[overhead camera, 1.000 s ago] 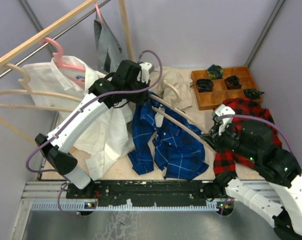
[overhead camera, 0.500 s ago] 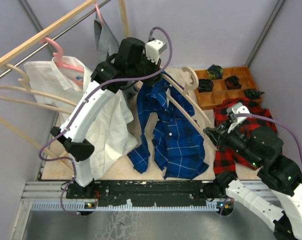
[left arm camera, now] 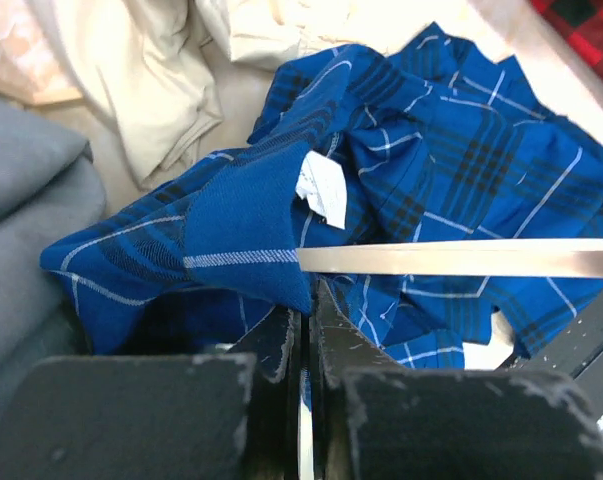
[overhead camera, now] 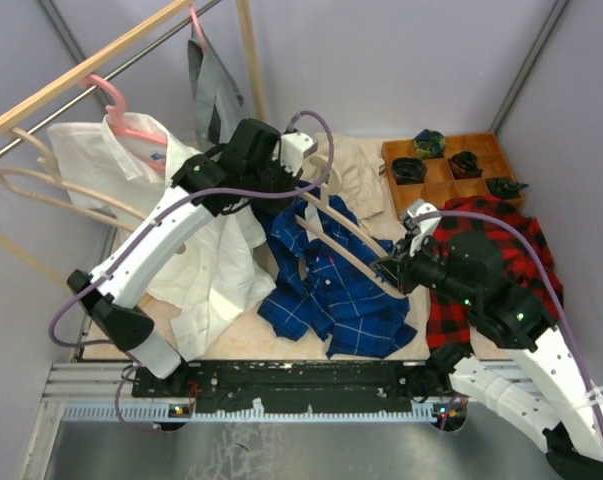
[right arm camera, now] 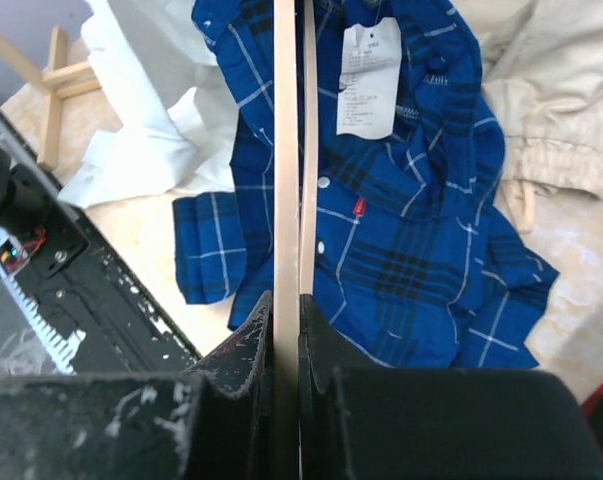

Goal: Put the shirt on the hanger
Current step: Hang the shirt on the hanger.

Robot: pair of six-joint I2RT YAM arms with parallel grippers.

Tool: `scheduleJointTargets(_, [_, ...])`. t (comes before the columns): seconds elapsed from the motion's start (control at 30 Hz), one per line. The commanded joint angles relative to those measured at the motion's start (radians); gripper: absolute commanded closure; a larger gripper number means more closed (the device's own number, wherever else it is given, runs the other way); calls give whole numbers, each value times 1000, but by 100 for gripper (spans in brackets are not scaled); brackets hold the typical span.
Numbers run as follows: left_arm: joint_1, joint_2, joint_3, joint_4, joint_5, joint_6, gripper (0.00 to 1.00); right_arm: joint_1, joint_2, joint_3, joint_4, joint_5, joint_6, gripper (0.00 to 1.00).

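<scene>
The royal-blue checked shirt lies crumpled on the table between the arms. My left gripper is shut on a fold of the shirt's cloth near the collar and holds that part lifted. My right gripper is shut on one end of the pale beige hanger. The hanger's two thin arms stretch from it up and left over the shirt. In the right wrist view the hanger runs straight away from my jaws above the shirt and its white label. In the left wrist view one hanger arm crosses the shirt.
A white shirt hangs under my left arm. A red-and-black plaid shirt lies at the right. A wooden tray with dark socks stands at the back right. Beige cloth, a rail, a pink hanger.
My left gripper has moved away and back with the shirt's collar. My right gripper has moved left with the hanger, which now lies lower and flatter over the shirt.
</scene>
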Motion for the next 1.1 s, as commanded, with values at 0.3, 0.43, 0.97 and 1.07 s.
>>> scheduleJointTargets(0.3, [-9,-256,-176,-21,-44,59,100,-7,0,-213,424,-240,72,100])
scheduleJointTargets(0.43, [-11,-229,-154,-32,-39,57,100,-24,14,-249,491,-261,74,100])
scheduleJointTargets(0.97, [-249,-51,12,-21,-206,-2,100,-215,-6,-395,720,-466,125,100])
scheduleJointTargets(1.07, [-253,4,98,-34,-303,-21,100,-215,-57,-443,744,-424,114,100])
